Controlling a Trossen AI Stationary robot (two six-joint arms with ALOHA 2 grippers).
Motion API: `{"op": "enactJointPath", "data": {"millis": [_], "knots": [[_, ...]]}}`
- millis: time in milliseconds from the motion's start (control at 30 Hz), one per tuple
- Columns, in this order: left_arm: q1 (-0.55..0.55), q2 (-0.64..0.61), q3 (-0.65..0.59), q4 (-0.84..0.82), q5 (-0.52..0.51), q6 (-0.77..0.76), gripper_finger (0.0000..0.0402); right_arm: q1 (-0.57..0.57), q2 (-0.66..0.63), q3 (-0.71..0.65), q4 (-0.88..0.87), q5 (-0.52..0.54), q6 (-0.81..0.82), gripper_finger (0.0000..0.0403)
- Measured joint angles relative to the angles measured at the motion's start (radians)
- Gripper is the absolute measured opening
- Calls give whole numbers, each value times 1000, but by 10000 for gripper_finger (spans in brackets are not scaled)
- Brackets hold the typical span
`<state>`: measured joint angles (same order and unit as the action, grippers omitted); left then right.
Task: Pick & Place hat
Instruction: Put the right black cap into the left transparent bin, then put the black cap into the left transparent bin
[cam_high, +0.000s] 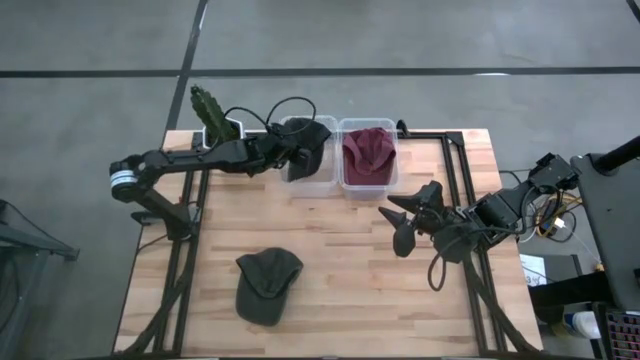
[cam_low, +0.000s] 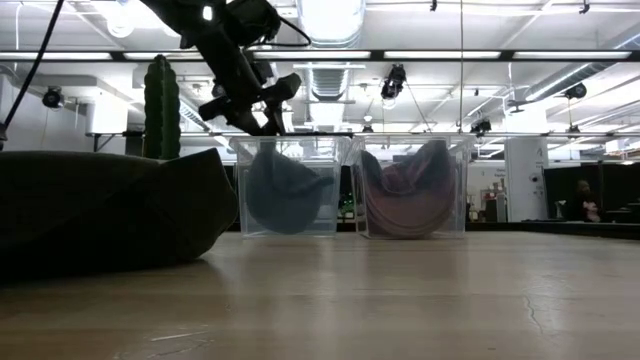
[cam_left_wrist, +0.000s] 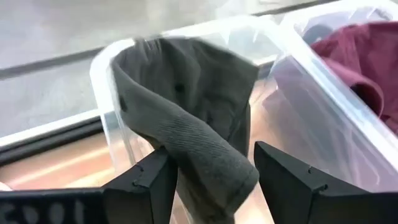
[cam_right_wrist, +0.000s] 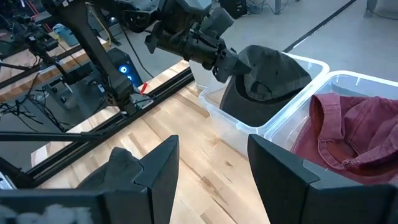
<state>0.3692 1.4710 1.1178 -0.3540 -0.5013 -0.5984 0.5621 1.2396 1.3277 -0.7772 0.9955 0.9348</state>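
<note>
hat (cam_high: 268, 285): soft, light, floppy | grip: likely the stiffer brim | left gripper (cam_left_wrist: 211, 180): released above bin (cam_left_wrist: 102, 74) | right gripper (cam_right_wrist: 211, 165): released, empty

- Two clear bins (cam_high: 340, 180) stand side by side at the table's far edge, each filled by a hat.
- The left gripper (cam_high: 293, 152) blocks the left bin.
- Open wood (cam_high: 350, 270) lies between the green hat (cam_high: 266, 285) and the right gripper (cam_high: 405, 222).
</note>
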Motion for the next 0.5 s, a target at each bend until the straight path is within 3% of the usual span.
{"op": "enactJointPath", "data": {"millis": [500], "knots": [[30,-1,56,2,-5,54,202,0,0,-2,-5,2,-18,185]]}}
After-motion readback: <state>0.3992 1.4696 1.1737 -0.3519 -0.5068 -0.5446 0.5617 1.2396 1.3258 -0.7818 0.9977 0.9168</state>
